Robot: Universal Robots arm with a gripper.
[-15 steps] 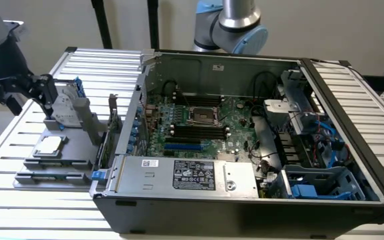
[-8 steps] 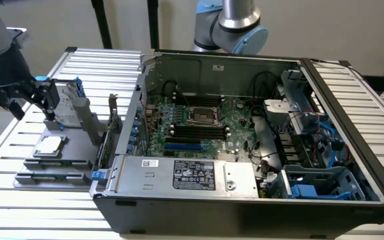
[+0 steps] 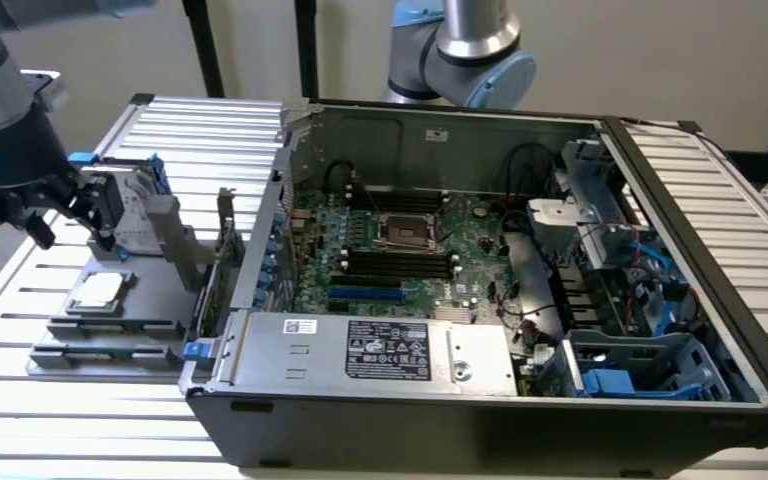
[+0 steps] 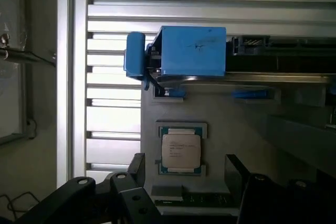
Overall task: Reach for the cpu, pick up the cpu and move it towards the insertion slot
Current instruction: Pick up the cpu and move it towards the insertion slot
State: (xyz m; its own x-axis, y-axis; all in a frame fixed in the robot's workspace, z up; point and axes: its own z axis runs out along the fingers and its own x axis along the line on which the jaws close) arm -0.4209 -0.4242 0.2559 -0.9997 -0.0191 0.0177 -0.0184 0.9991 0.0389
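On the flat grey fixture tray [image 3: 57,325] at the exterior view's left, the small silvery-topped square cpu [image 3: 100,291] [image 4: 181,149] lay untouched. Above it the black gripper [image 3: 75,238] [image 4: 184,158] hung with fingers spread wide, empty. Both were well apart from the metal-framed square insertion slot [image 3: 402,232].

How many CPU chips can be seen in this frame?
1. The cpu lies flat on the grey tray at the exterior view's left, outside the computer case, near the open claw.
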